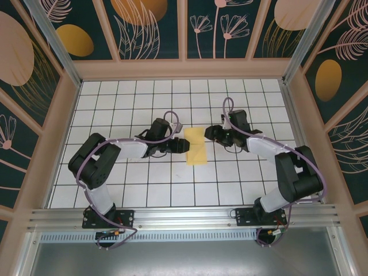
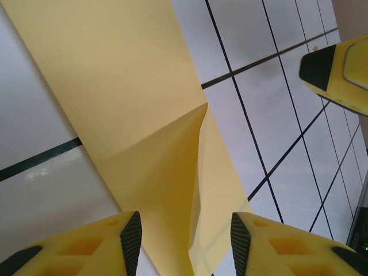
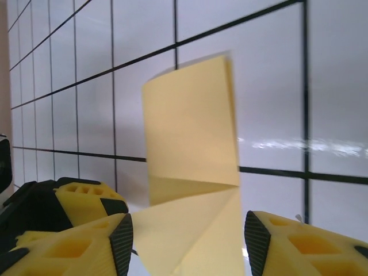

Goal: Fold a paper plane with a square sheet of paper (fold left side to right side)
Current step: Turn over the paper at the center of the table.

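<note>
The yellow sheet of paper (image 1: 197, 148) lies mid-table, folded into a narrow strip about one tile wide with a raised crease across it. My left gripper (image 1: 182, 145) is at its left edge and my right gripper (image 1: 209, 133) at its upper right edge. In the left wrist view the paper (image 2: 132, 109) runs down between the open gripper (image 2: 185, 244), one flap standing up along a fold. In the right wrist view the paper (image 3: 192, 144) rises between the open gripper (image 3: 188, 241), with its far part bent upward. Neither gripper's pads press the sheet.
The white grid table (image 1: 132, 178) is fenced by dark, tan-framed walls (image 1: 52, 138) on three sides. The right gripper's yellow finger (image 2: 339, 69) shows in the left wrist view, and the left gripper's finger (image 3: 77, 195) shows in the right wrist view. Both arms crowd the table's middle.
</note>
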You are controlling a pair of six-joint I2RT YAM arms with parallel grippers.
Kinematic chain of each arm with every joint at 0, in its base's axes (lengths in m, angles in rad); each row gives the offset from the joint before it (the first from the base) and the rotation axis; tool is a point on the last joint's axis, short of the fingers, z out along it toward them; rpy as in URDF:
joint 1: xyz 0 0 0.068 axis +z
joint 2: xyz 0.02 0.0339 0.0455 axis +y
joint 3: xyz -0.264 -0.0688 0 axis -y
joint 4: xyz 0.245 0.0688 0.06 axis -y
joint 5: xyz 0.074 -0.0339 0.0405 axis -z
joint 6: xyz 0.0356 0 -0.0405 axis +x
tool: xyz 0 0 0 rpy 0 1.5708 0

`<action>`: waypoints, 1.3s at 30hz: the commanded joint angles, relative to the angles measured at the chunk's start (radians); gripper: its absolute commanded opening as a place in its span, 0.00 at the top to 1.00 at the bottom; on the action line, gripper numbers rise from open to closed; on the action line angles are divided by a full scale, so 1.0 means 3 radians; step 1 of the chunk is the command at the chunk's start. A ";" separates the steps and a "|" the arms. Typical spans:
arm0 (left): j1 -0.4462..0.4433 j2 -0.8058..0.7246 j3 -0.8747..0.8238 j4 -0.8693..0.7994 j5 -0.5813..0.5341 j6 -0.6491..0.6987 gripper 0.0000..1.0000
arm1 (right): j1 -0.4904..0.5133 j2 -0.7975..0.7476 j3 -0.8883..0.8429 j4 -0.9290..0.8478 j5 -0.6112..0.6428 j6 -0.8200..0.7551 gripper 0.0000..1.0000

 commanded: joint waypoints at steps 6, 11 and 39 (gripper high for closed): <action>0.0009 0.0200 0.0152 0.0238 0.0215 -0.0085 0.84 | -0.0069 -0.0070 -0.0221 0.0000 -0.0206 -0.0098 0.41; 0.0011 -0.0037 0.0026 0.0171 -0.0016 -0.0044 0.96 | -0.0042 0.0046 -0.0267 0.0297 -0.0495 0.0056 0.40; 0.0077 -0.0557 -0.0179 0.0044 -0.0347 -0.0039 0.63 | 0.0253 0.0691 -0.0096 0.1495 -0.1045 0.0672 0.98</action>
